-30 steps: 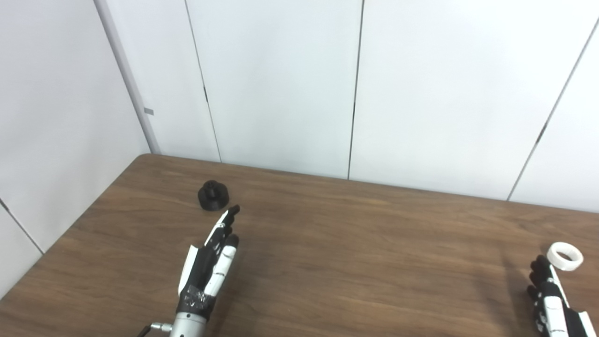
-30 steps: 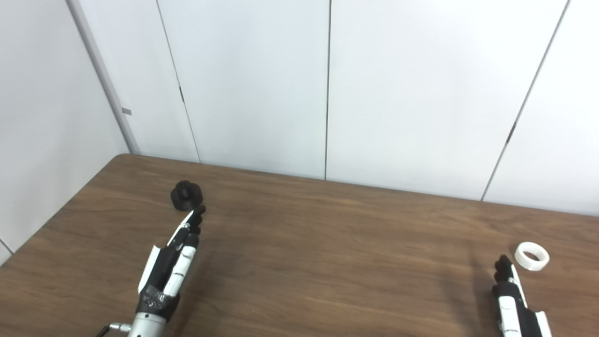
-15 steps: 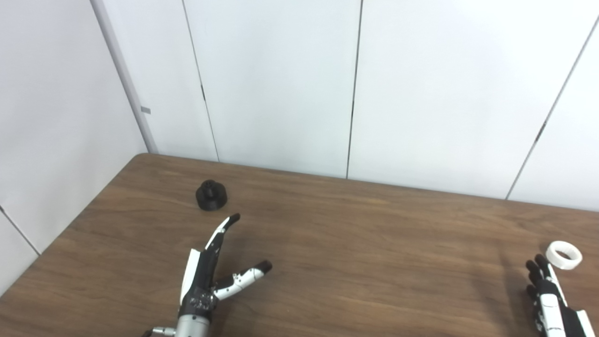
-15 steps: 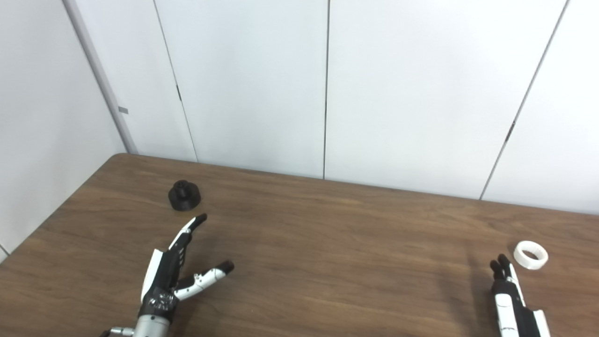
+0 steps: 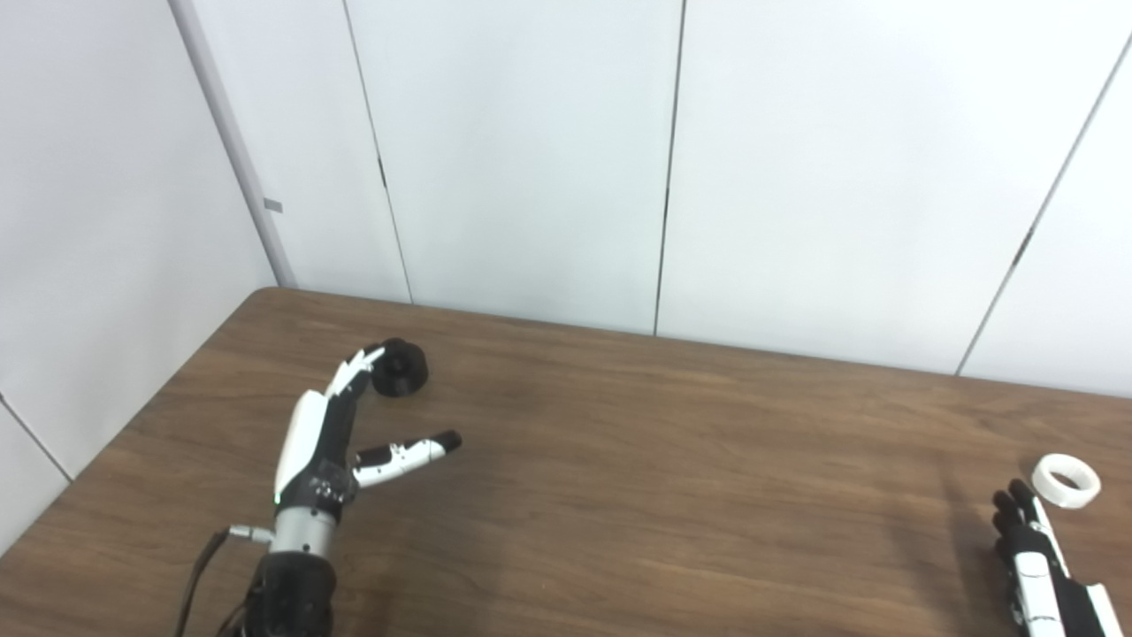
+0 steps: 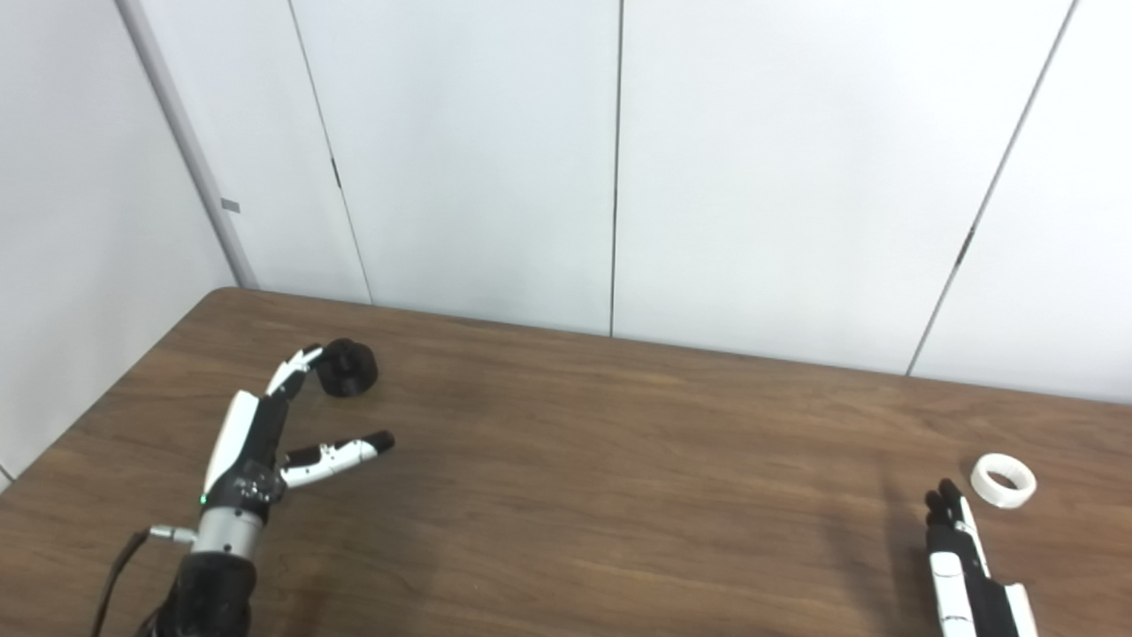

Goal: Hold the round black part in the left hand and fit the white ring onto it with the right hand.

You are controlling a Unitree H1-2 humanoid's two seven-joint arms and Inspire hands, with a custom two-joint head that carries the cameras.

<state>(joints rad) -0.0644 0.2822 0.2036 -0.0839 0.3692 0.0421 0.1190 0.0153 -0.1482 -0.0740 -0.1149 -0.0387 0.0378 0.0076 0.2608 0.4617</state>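
Presently: round black part (image 5: 400,367), squat disc with raised central boss, on wooden table (image 5: 672,460) near far left corner. Left hand (image 5: 329,433), splayed and empty, has advanced since half a second ago; fingertips now reach the part's left side. White ring (image 5: 1066,480) far right; right hand (image 5: 1030,553) unchanged, fingers extended, empty.

Both my head cams sit side by side, looking down and forward over the table (image 5: 619,442) toward the white wall panels (image 6: 752,177). Medium range, tabletop running off the right side of the frame. Arms enter from the bottom edge. The views overlap almost fully; the right eye sits slightly rightward, so everything lands a bit further left in it.
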